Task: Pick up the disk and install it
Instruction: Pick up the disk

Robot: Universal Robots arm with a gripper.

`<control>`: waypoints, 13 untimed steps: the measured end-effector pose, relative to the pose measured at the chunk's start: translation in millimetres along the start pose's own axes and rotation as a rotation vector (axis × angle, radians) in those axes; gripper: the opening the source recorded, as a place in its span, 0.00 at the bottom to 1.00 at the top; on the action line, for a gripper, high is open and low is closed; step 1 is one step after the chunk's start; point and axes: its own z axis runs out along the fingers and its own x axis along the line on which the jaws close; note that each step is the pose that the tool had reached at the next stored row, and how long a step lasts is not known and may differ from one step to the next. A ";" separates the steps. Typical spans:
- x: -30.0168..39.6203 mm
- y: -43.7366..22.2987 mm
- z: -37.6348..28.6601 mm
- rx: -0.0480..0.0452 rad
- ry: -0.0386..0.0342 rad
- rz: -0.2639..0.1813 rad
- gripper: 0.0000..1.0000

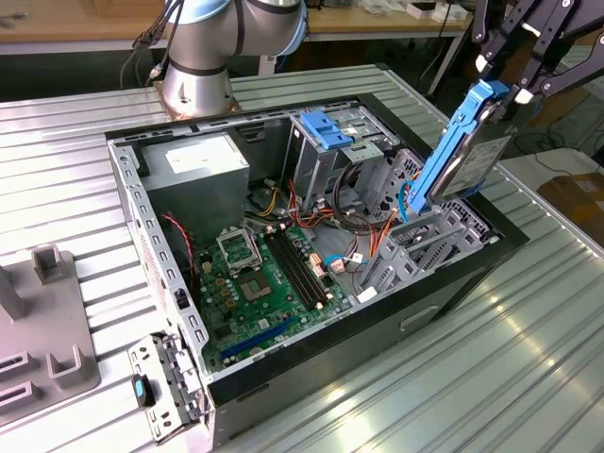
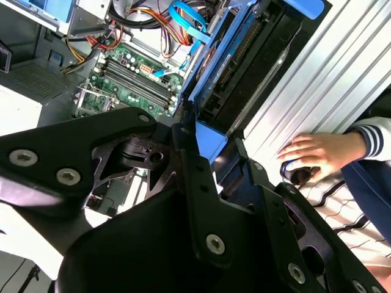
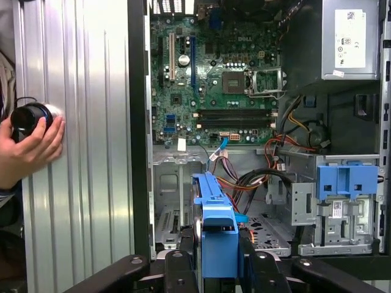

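Pickup was complete: the gripper (image 1: 498, 83) clamped the disk (image 1: 467, 156), tilted over the cage (image 1: 425, 247) at the exterior view's right; it was not yet seated.

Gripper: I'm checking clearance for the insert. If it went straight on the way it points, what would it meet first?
Likely the metal drive bay: the gripper holds the disk tilted, lower end just above that bay in the exterior view, though depth is unclear.
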 end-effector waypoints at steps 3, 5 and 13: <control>0.2 0.2 4.0 0.0000 0.0001 0.000 0.37; 0.2 0.2 5.1 0.0000 0.0003 0.000 0.37; 1.0 4.0 6.9 0.0015 0.0002 0.000 0.37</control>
